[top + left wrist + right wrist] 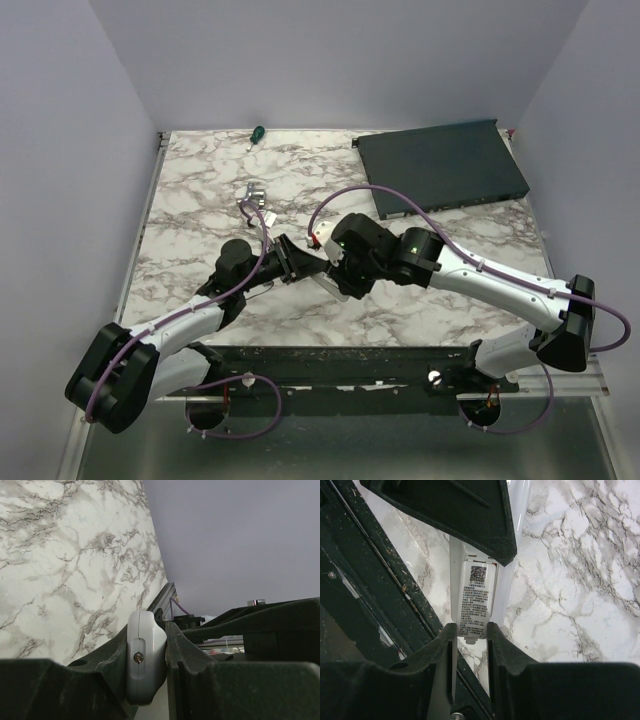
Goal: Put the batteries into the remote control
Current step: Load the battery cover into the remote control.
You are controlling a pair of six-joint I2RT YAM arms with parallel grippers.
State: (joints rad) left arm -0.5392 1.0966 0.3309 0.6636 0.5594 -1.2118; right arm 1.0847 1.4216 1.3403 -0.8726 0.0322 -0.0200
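Note:
The white remote control is clamped end-on between my left gripper's fingers, above the marble table. In the top view the left gripper and right gripper meet at the table's middle, with a bit of the remote showing below them. In the right wrist view the remote's white back faces the camera. My right gripper is closed on the near end of its labelled battery cover. The left gripper's finger covers the remote's far end. The orange batteries are out of view.
A large dark flat box lies at the back right. A green-handled screwdriver lies at the back edge. A silver metal bracket sits just beyond the left arm. Purple cables loop over both arms.

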